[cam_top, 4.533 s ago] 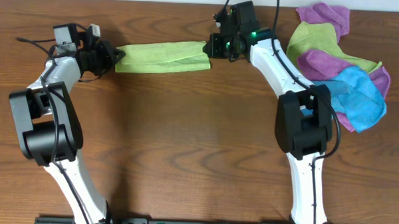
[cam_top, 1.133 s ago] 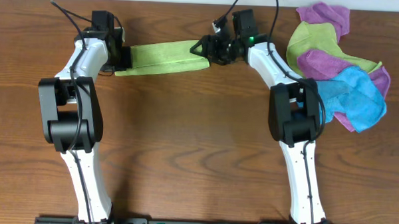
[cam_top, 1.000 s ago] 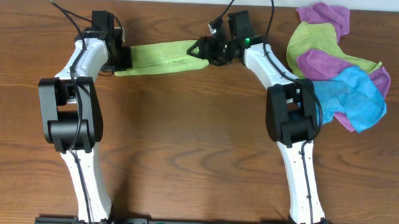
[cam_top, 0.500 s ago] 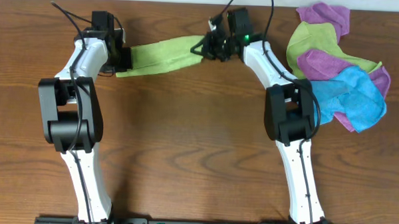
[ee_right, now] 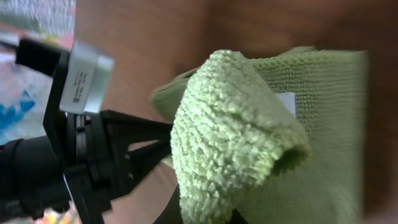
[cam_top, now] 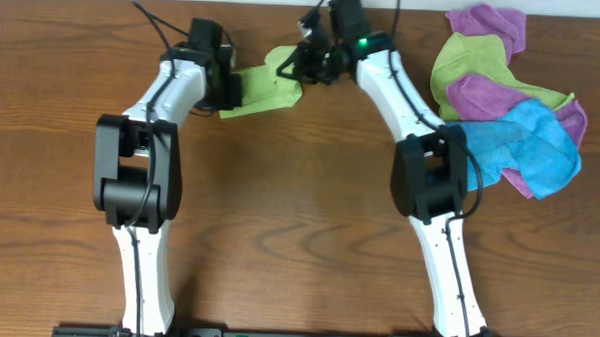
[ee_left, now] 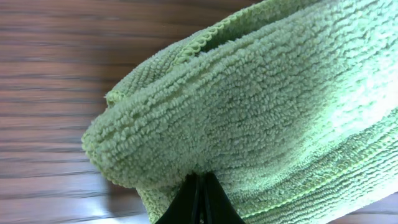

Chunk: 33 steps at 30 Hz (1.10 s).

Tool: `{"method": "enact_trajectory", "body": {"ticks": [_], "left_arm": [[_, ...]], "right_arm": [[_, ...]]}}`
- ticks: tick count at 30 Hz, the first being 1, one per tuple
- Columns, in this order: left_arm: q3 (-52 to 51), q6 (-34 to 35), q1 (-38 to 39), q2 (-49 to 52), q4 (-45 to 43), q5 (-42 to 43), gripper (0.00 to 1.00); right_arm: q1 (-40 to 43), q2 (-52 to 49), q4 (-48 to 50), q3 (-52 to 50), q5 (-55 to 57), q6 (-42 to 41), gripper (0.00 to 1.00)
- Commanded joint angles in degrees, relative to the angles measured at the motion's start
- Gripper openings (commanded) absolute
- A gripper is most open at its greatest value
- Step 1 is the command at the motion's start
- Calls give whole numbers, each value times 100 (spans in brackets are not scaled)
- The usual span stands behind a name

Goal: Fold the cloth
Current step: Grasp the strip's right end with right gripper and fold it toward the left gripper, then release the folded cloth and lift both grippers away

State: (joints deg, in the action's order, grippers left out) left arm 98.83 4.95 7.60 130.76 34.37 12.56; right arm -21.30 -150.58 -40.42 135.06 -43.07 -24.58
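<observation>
My left gripper [cam_top: 226,81] pinches the cloth [cam_top: 258,84] at the end farther from the spare pile [cam_top: 508,96], my right gripper [cam_top: 295,68] at the nearer end. The cloth lies partly on the table, one end lifted, well apart from that pile. I judge the fold half made — not yet laid flat

From overhead, the jaws of the right gripper [cam_top: 297,70] are too small to be read. In the left wrist view the cloth [ee_left: 261,112] is cut off at the right and lower edges, and the left gripper's dark fingers show in front of it at the lower edge. In the right wrist view the white tag [ee_right: 286,102] is partly hidden behind the fold.
</observation>
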Motion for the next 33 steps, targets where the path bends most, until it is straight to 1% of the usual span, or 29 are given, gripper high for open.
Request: {"method": "enact_trajectory", "body": {"ticks": [1,7,11,15,19,23,27,30,33], "left_arm": [[-44,240,164,208,-17,144,5],[-42,435,133,195,-52,164,6],[39,428,35,35,-28,249,6],[295,431,-127,-546,85,249,6],[400,531,-361,-1676,317,251,6],[400,577,-501,-2730,1071,269,6],[400,304,-505,-3567,2210,229,6],[398,232,-505,-3908,2688,210,6],[398,160,-505,-4162,2953,188,6]], "right_arm": [[-179,210,-162,98,175,393,2],[-149,210,-385,98,214,455,2],[-151,210,-476,98,219,542,2],[-151,210,-485,98,223,560,2],[-179,210,-479,98,461,560,1],[-286,210,-461,98,933,699,2],[-614,210,-409,101,2009,1108,2],[-938,210,-197,101,2557,1445,2],[-1314,210,-114,101,3473,1738,1]]}}
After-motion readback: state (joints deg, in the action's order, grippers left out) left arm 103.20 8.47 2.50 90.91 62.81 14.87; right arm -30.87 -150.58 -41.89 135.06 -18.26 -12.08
